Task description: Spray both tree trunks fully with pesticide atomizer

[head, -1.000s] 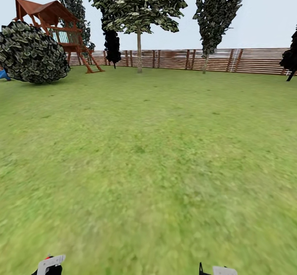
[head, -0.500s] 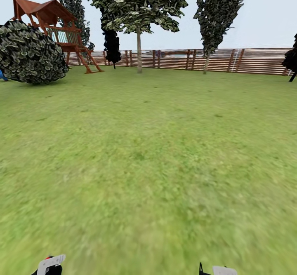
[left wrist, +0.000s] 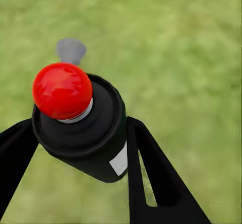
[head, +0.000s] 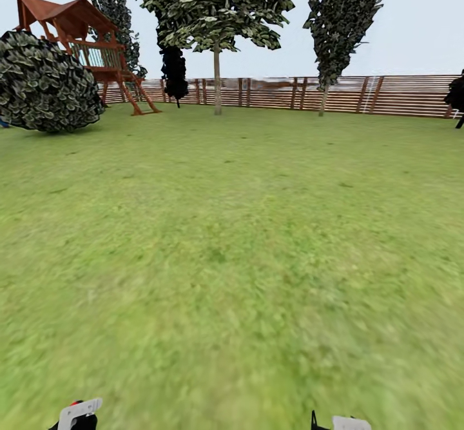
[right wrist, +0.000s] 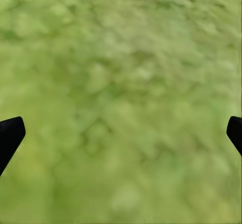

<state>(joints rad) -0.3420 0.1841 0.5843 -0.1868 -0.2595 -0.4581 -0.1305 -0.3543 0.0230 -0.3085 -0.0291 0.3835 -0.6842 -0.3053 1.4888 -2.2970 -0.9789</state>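
Note:
In the left wrist view my left gripper (left wrist: 80,128) is shut on the pesticide atomizer (left wrist: 101,143), a black bottle with a red ball top, over the grass. At the head view's bottom edge that gripper's whitish end (head: 78,411) pokes up. My right gripper (right wrist: 121,133) is open over bare grass, its dark fingertips (right wrist: 10,136) far apart; its whitish end (head: 348,423) also peeks in at the head view's bottom edge. Two trees stand far ahead by the fence, one with a thin trunk (head: 217,82), the other (head: 322,98) to its right. The floor (head: 232,236) is green lawn.
A round dark bush (head: 45,82) sits at the far left, with a red-brown wooden play tower (head: 80,30) behind it. A brown slatted fence (head: 386,95) closes the back of the garden. Open lawn lies between me and the trees.
The whole head view has shifted a little, with the bush sliding left, so the camera has moved. Both grippers keep their places in the frame.

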